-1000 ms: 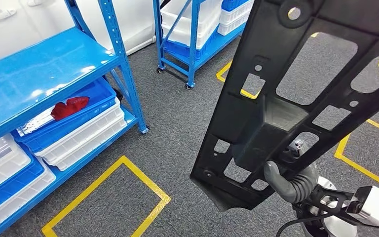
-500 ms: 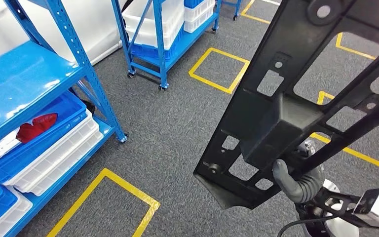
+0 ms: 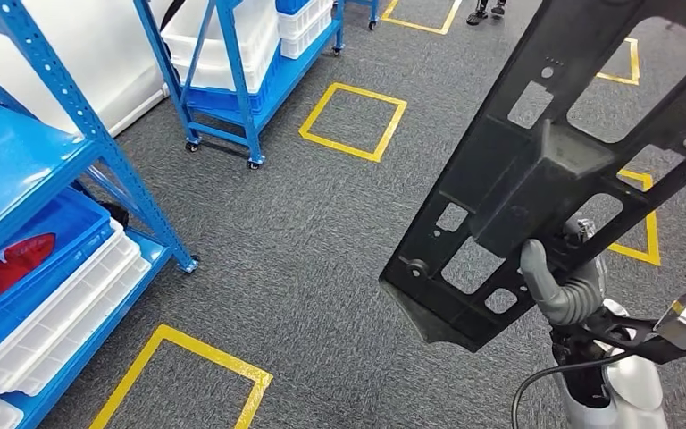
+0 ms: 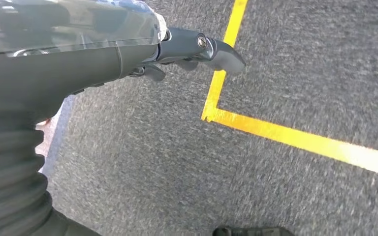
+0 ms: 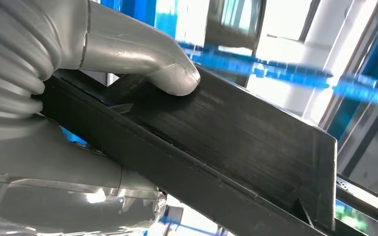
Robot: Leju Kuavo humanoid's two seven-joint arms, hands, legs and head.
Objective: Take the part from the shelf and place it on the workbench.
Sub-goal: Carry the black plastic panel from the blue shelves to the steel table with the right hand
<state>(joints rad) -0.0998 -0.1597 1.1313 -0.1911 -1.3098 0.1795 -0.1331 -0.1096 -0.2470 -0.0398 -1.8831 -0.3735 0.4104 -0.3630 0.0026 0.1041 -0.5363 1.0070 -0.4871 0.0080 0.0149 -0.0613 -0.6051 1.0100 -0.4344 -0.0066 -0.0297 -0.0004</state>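
The part (image 3: 545, 170) is a long black plastic frame with several cut-out windows and a boxy block in its middle. It hangs tilted in the air on the right of the head view, above the grey carpet. My right hand (image 3: 564, 293) grips it near its lower end, thumb up against the block. In the right wrist view the grey thumb (image 5: 147, 59) presses on the part's (image 5: 236, 142) flat black edge. My left hand (image 4: 192, 49) hangs over the carpet with nothing in it, fingers loosely apart.
A blue shelf (image 3: 98, 147) stands at the left with white and blue bins (image 3: 62, 304) and a red thing (image 3: 9, 259) in one. A wheeled blue rack (image 3: 232, 80) stands further back. Yellow tape squares (image 3: 353, 121) mark the carpet. A person's feet (image 3: 487, 11) show at the top.
The whole picture has shifted: the camera turned, so the shelf slid left and more carpet squares came into sight. The part stays in my right hand's grip.
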